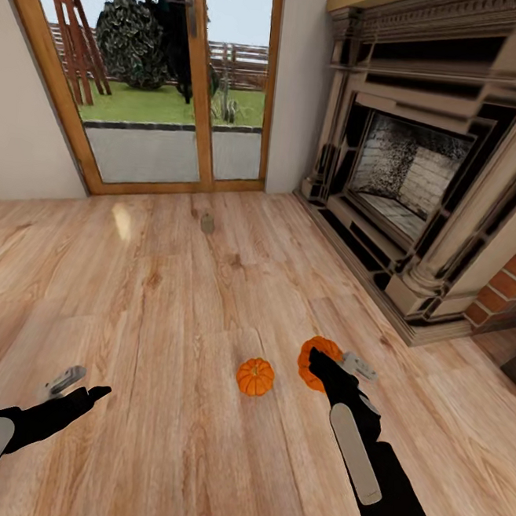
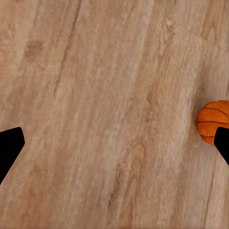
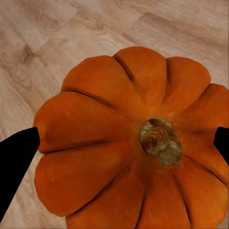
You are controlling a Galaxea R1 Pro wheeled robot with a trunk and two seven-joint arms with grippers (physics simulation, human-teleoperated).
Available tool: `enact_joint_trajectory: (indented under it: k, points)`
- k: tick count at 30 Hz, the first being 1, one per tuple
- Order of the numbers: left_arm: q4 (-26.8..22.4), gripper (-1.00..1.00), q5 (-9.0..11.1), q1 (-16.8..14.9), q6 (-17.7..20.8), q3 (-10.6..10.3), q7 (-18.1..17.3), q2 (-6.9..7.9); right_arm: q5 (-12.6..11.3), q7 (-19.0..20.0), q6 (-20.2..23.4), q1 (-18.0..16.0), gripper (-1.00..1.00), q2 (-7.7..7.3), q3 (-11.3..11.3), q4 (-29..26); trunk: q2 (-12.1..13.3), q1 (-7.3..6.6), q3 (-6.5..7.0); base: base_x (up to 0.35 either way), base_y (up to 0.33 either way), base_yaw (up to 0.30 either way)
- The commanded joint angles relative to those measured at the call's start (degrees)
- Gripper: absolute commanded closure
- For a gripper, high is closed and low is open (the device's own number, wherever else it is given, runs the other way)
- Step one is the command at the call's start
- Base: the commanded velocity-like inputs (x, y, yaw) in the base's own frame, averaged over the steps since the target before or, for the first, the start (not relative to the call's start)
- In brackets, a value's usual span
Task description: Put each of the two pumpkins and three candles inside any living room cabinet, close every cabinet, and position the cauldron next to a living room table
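Observation:
Two orange ribbed pumpkins are in view, one of them on the wood floor. One pumpkin [image 1: 255,376] sits free in the middle and also shows at the edge of the left wrist view [image 2: 213,121]. The other pumpkin [image 1: 317,353] [image 3: 119,143] is held in my right gripper [image 1: 340,367] [image 3: 121,148], with its fingertips [image 3: 16,160] on either side of it. My left gripper [image 1: 77,387] [image 2: 114,148] hovers open over bare floor to the left of the free pumpkin. Farther off on the floor stands a small tan stub [image 1: 208,222], perhaps a candle.
A carved stone fireplace [image 1: 424,171] with a raised hearth fills the right side, with brick [image 1: 515,291] beside it. A wood-framed glass door [image 1: 173,76] to the garden closes the far wall. Open floor [image 1: 130,277] stretches left and ahead.

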Motion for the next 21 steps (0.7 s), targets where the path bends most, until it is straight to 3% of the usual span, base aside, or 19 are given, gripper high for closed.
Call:
enact_joint_trajectory:
  k: [1,7,16,21]
  points:
    - [-0.1,-1.0,0.6,0.0,0.2,0.0,0.5,0.0,-0.5,-0.5,0.2,0.0,1.0,0.0,0.1,-0.2,0.0,-0.01,-0.05,0.005,0.0,0.0]
    - [0.4,-1.0,0.6,0.0,0.2,0.0,0.5,-0.08,-0.5,-0.4,0.2,0.2,1.0,-0.1,0.0,-1.3,0.0,-0.01,-0.05,0.001,0.0,-0.034]
    - [1.0,-1.0,0.5,0.0,0.2,-0.1,0.4,-0.08,-0.5,-0.4,0.2,0.3,1.0,-0.37,-0.1,-1.4,0.0,-0.01,-0.05,0.01,0.0,-0.241]
    - [1.1,-1.0,0.5,0.0,0.1,-0.1,0.4,-0.28,-0.6,-0.3,0.2,0.3,1.0,-0.95,-0.1,-1.4,0.0,-0.01,-0.05,0.23,0.0,-0.285]
